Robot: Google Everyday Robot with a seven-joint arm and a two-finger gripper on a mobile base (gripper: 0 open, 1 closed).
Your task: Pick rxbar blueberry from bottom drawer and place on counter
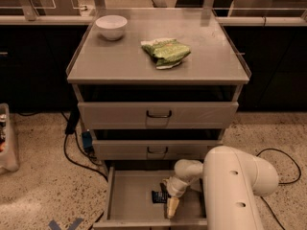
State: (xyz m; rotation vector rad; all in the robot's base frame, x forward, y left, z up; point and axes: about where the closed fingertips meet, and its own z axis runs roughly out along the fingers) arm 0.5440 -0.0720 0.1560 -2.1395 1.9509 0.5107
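Observation:
The bottom drawer [129, 195] is pulled open at the lower middle of the camera view. The rxbar blueberry [159, 196], a small dark bar, lies on its grey floor. My gripper [171, 206] reaches down into the drawer, right beside the bar on its right side. One cream fingertip [172, 206] shows near the drawer's front wall. My white arm [235, 186] covers the drawer's right part. The counter [120, 61] is the cabinet's flat grey top.
A white bowl [111, 27] stands at the counter's back left and a green snack bag [166, 51] lies near its middle. Two shallower drawers [158, 115] above are shut. Black cables [79, 152] run on the speckled floor at the left. A container edge [7, 138] stands at far left.

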